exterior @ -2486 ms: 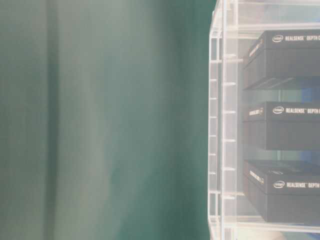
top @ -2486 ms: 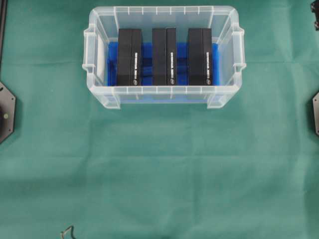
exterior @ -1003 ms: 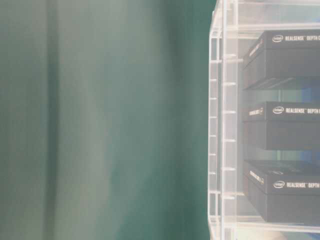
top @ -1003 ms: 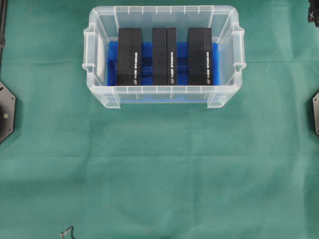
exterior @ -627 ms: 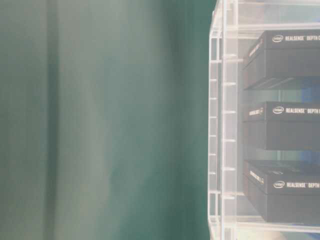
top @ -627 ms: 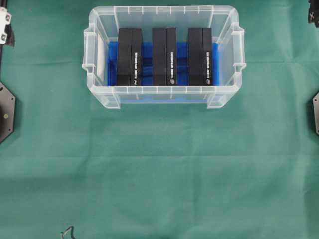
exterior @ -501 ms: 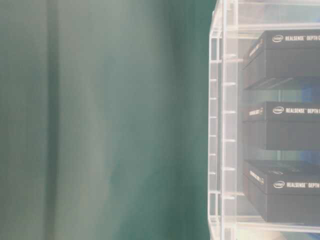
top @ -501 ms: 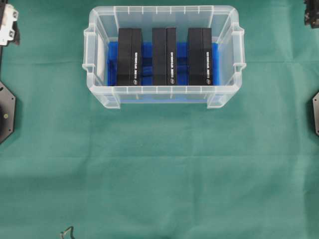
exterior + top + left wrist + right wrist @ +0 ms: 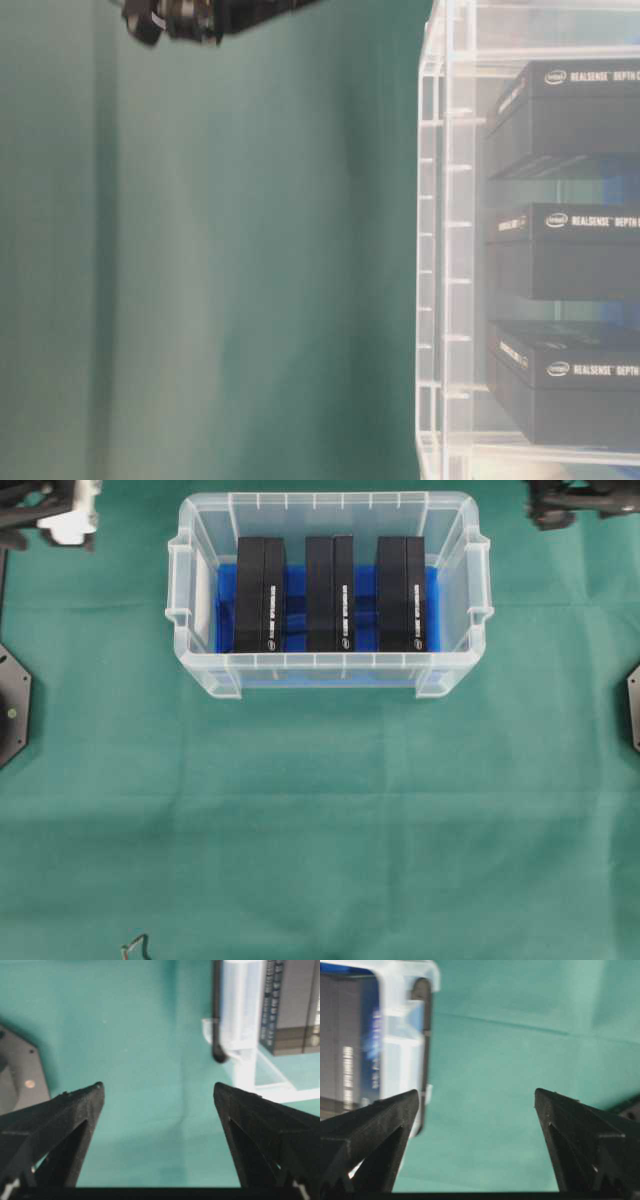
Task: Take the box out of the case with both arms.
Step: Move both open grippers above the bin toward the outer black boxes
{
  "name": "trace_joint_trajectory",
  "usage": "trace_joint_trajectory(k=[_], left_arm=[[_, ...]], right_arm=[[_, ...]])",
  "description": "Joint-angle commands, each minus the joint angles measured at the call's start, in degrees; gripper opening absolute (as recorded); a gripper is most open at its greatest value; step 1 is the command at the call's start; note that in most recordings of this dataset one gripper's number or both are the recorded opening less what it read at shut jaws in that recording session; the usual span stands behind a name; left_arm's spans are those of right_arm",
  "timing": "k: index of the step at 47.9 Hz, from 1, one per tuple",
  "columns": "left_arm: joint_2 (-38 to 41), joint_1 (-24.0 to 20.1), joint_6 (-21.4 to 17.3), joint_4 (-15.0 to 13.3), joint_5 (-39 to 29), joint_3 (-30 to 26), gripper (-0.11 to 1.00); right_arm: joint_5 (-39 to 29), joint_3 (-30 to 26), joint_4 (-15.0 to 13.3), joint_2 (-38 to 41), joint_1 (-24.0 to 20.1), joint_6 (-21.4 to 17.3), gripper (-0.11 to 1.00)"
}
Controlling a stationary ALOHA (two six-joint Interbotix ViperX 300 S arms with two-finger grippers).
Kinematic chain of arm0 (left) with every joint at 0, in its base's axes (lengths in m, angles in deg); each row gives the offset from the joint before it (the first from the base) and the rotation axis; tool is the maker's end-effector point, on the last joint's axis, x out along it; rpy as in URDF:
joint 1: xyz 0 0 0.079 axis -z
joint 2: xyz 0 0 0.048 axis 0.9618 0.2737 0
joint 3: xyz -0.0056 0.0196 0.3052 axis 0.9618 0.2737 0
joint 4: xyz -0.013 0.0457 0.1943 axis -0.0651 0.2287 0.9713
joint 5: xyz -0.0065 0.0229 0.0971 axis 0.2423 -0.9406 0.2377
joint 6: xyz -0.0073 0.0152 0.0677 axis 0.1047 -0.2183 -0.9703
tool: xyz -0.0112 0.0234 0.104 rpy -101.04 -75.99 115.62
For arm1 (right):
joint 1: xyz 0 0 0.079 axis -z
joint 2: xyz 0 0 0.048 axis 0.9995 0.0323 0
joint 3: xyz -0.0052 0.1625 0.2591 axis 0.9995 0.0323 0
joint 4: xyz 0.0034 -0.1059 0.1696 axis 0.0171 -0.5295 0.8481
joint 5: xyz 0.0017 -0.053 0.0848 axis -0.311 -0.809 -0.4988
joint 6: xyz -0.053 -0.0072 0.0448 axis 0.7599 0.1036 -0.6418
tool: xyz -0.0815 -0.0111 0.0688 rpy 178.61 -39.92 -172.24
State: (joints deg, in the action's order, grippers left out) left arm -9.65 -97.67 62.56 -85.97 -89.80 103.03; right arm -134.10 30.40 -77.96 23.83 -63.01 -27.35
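Both arms have entered at the worktop's far corners, left claw (image 9: 157, 1091) and right claw (image 9: 476, 1097) spread; boxes (image 9: 330, 592) in case (image 9: 186, 575) look rigid, light: grip opposite ends.

**Three boxes in the case**

I see the clear case (image 9: 330, 670) at the far middle of the table, blue sheet (image 9: 295, 585) lining its bottom. Three black boxes stand on edge inside, side by side with gaps between: left box (image 9: 260, 593), middle box (image 9: 330, 592), right box (image 9: 401, 592).

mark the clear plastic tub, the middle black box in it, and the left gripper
clear plastic tub (image 9: 330, 661), overhead view, near rim
middle black box (image 9: 329, 592), overhead view, top face
left gripper (image 9: 159, 1091), left wrist view, gap midway between its open fingertips
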Motion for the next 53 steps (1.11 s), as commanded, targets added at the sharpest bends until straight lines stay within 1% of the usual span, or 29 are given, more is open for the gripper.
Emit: trace_joint_trajectory(k=[1,10,22,32,43,53], left_arm=[[2.0,0.5,0.2,0.0,0.4,-3.6,0.86],[6.9,1.7,0.4,0.1,0.3,-9.1,0.86],[13.9,2.8,0.3,0.1,0.3,-15.9,0.86],[20.3,4.7,0.2,0.2,0.3,-22.6,0.86],[26.2,5.7,-0.3,0.4,0.2,-29.4,0.86],[27.2,5.7,-0.2,0.6,0.1,-30.1,0.86]], right_arm=[[0.8,-3.7,0.1,2.0,-1.1,-0.1,0.96],[1.3,-8.5,0.1,6.9,-3.3,-0.2,0.95],[1.9,-16.4,0.0,13.8,-5.4,0.0,0.95],[1.9,-20.9,0.1,17.4,-6.1,-0.1,0.95],[1.8,-22.9,0.4,18.9,-6.9,-0.2,0.95],[1.8,-22.9,1.3,19.2,-7.4,-0.6,0.95]])
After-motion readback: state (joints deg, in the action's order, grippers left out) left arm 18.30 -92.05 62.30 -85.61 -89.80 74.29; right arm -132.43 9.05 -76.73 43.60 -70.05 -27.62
